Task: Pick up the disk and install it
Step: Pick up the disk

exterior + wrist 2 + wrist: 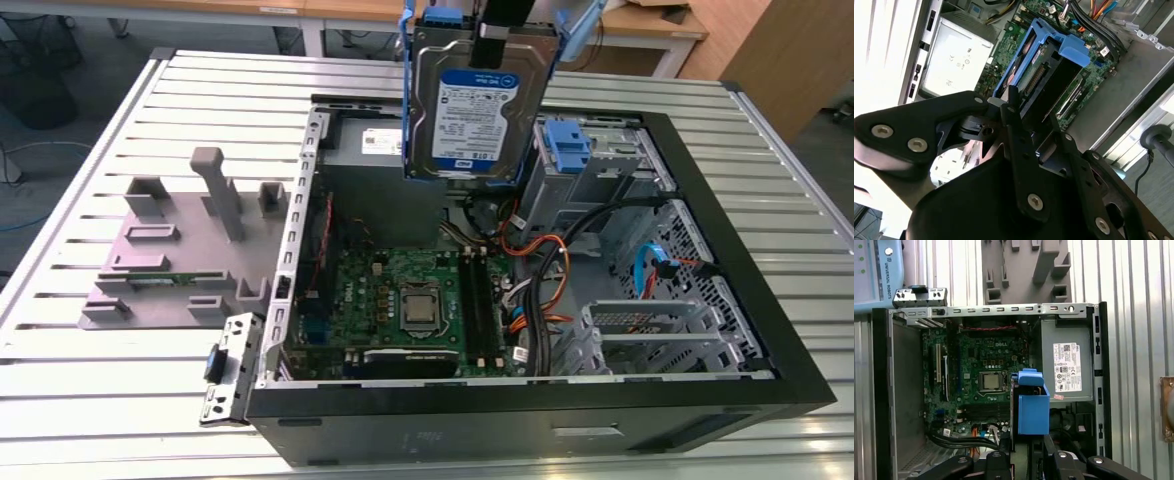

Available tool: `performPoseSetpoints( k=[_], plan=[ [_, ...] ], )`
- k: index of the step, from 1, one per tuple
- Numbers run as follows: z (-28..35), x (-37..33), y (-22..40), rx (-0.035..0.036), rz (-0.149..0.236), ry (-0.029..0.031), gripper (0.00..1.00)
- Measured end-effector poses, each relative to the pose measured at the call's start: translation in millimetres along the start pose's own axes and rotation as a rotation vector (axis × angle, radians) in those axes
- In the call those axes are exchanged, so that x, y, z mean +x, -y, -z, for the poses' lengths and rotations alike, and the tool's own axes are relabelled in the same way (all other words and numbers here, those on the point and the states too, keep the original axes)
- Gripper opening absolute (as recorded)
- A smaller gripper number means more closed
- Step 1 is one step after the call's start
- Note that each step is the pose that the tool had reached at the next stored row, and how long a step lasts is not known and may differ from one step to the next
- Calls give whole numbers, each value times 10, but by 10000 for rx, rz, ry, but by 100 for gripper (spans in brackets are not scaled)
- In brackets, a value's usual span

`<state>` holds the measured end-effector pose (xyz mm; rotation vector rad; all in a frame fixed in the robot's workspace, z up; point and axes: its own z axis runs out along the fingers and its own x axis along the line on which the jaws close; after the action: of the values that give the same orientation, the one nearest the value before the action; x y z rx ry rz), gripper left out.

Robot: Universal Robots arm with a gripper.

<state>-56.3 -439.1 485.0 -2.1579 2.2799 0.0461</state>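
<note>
Overhead, the end effector (501,30) clamps the disk (474,110) upright, clear above the open case's (534,425) edges.

an open black computer case (534,432) lies on its side on a slatted metal counter (107,400). inside the case a green motherboard (387,275) carries a cpu socket (419,305), and a grey power supply (1051,365) with a white sticker fills one corner. orange and black cables (541,262) run between the motherboard and a metal drive cage (654,335). a blue latch piece (567,150) stands inside the case's far wall. outside the case, on the exterior view's left, sit a grey fixture plate (167,265) with upright pegs and a metal bracket (227,370).
</note>
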Motion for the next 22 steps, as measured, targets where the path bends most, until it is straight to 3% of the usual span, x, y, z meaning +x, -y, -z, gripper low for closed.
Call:
performPoseSetpoints(
  k=[22],
  plan=[
    [3,173,9,0,0,0,35]
  ],
)
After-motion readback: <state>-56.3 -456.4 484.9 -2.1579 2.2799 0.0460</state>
